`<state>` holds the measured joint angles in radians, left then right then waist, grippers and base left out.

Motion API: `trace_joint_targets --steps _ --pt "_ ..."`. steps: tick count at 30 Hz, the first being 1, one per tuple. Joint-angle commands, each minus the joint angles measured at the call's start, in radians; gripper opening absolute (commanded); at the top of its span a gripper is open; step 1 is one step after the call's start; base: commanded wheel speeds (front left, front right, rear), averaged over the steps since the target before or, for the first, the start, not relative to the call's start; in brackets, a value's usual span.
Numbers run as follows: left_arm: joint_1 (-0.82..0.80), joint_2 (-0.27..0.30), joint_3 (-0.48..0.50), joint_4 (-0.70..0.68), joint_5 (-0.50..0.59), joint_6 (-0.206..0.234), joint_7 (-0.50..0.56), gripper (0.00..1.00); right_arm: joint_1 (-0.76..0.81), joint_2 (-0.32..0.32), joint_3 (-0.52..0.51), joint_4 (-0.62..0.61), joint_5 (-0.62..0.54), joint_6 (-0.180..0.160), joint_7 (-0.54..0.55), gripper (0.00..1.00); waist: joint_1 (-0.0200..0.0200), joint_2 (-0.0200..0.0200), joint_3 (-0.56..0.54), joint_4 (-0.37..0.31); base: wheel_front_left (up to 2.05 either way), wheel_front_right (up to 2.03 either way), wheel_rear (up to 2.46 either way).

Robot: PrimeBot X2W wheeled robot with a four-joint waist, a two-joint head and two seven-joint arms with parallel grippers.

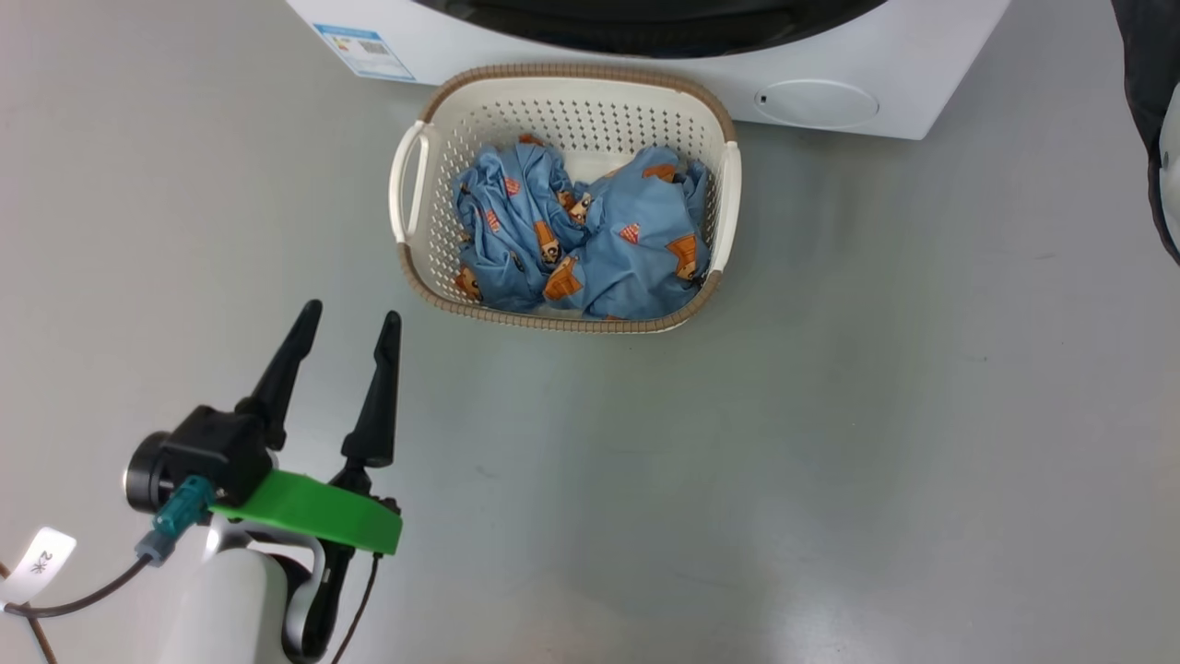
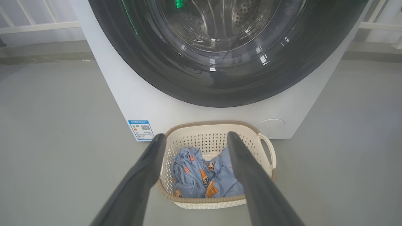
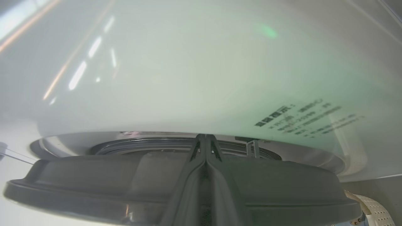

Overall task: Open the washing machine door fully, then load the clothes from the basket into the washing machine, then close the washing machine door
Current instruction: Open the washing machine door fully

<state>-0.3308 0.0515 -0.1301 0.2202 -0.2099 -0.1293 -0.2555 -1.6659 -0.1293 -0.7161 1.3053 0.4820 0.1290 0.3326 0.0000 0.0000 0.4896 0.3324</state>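
Our left hand (image 1: 352,312), lower left, hangs with fingers apart near the basket (image 1: 590,120) of clothes (image 1: 599,240); our right hand (image 3: 205,138), fingers together, sits by the washing machine door (image 3: 94,175).

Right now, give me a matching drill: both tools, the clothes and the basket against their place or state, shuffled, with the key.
Column one:
1. left tool
2. right tool
3. clothes
4. basket

Column two:
A. on the floor, in front of the washing machine
B. fingers apart, to the left of the basket
C. fingers pressed together, at the rim of the washing machine door
D. bunched inside the basket

Pairs: 1-B, 2-C, 3-D, 4-A
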Motion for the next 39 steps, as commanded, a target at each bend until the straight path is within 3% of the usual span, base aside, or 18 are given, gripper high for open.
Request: trace_joint_targets --steps 1,10,24,39 --pt "-0.012 0.024 0.031 -0.019 -0.011 -0.001 -0.006 1.0 -0.058 0.029 -0.011 -0.016 -0.023 0.002 0.001 0.0 0.0 0.0 0.006 0.004 0.0 0.0 0.0" --pt "-0.021 0.019 0.027 -0.015 -0.018 -0.001 -0.006 1.0 -0.071 0.036 -0.08 -0.015 -0.091 0.002 0.034 0.0 0.0 0.0 0.021 0.013 0.0 0.0 0.0" --pt "-0.025 0.017 0.034 -0.045 -0.005 -0.001 -0.006 1.0 -0.067 0.039 -0.181 -0.015 -0.192 0.002 0.223 0.0 0.0 0.0 -0.001 0.011 0.0 0.0 0.0" --pt "0.007 0.027 0.039 -0.088 0.016 -0.001 -0.006 1.0 -0.014 0.064 -0.193 -0.022 -0.185 0.002 0.373 0.0 0.0 0.0 -0.065 -0.004 0.0 0.0 0.0"
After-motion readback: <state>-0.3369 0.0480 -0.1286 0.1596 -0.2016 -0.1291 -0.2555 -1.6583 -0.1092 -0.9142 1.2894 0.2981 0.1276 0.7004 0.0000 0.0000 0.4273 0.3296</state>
